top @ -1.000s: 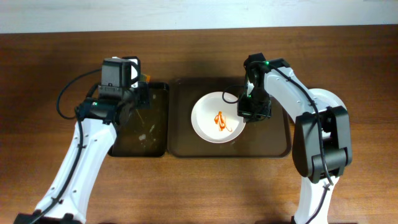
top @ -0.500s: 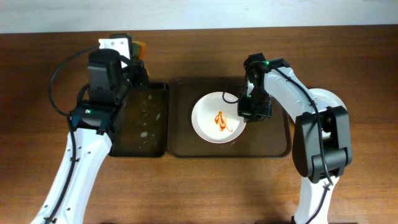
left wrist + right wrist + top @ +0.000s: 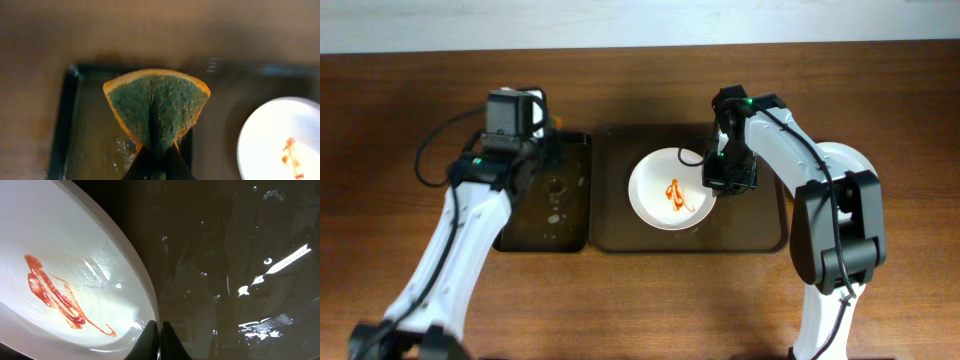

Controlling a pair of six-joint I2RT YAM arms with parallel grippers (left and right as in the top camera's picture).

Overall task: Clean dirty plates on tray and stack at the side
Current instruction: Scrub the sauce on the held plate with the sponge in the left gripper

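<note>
**Glossy, stiff plate pinched at its thin rim**

Overhead: one white plate (image 3: pixel 655 205) lies in the middle of the brown tray (image 3: pixel 760 232) on the table (image 3: pixel 640 300). An orange sauce squiggle (image 3: pixel 674 192) marks the plate's centre. The right pincer (image 3: pixel 713 184) meets the rim at 3 o'clock. A black tray (image 3: pixel 570 230) lies just beside the brown tray, at its 9 o'clock.

Left wrist: the left pincer (image 3: pixel 156 159) is clamped on a folded sponge (image 3: pixel 156 107), green with an orange edge, hanging over the black tray. The plate shows at 4 o'clock.

Right wrist: at 6 o'clock the two fingers are pressed together on the plate's rim. The glaze is shiny, and the brown tray beside it glistens as if wet.

The plate looks rigid, fairly light, slippery and liable to chip. The raised rim is the only place to take hold of it. Such a narrow pinch may pivot under sideways wiping, so sponge pressure is probably best directed downward.
</note>
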